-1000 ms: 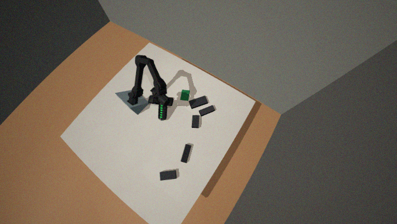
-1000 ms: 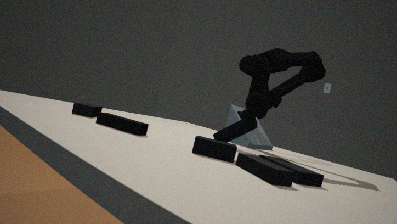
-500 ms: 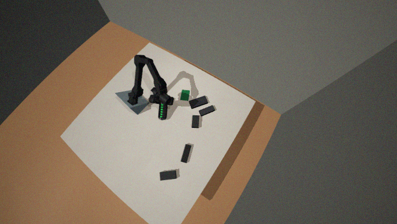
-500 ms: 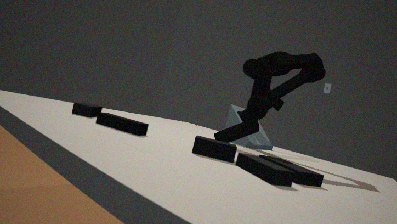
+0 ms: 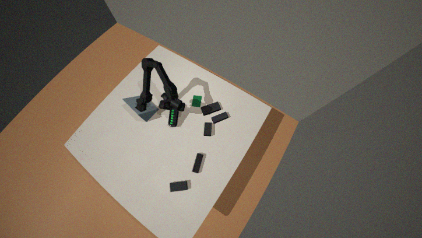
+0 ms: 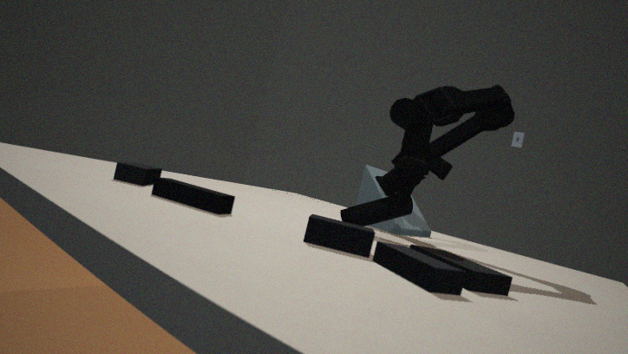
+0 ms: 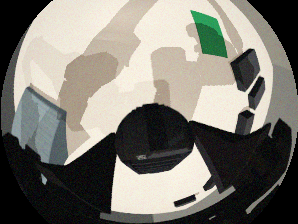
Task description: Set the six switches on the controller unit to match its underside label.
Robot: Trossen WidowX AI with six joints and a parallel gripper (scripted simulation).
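Observation:
The dark grey controller unit (image 5: 170, 117) (image 6: 373, 211) (image 7: 152, 137) shows a row of green rocker ends on its top in the top view. It hangs just above the white mat (image 5: 123, 153) (image 6: 272, 272), tilted, with its far end lower. My gripper (image 5: 171, 107) (image 6: 395, 198) (image 7: 153, 131) is shut on the unit's end nearest the arm base. In the wrist view I see the unit end-on between the fingers. The label on its underside is hidden in every view.
A flat green square (image 5: 196, 101) (image 7: 210, 34) lies right of the gripper. Dark modules (image 5: 210, 108) (image 5: 220, 117) (image 5: 207, 128) (image 6: 339, 234) (image 6: 417, 265) lie close to the right, with two more (image 5: 197, 163) (image 5: 179, 185) farther out. The blue-grey base plate (image 5: 147, 114) (image 6: 410, 221) lies behind.

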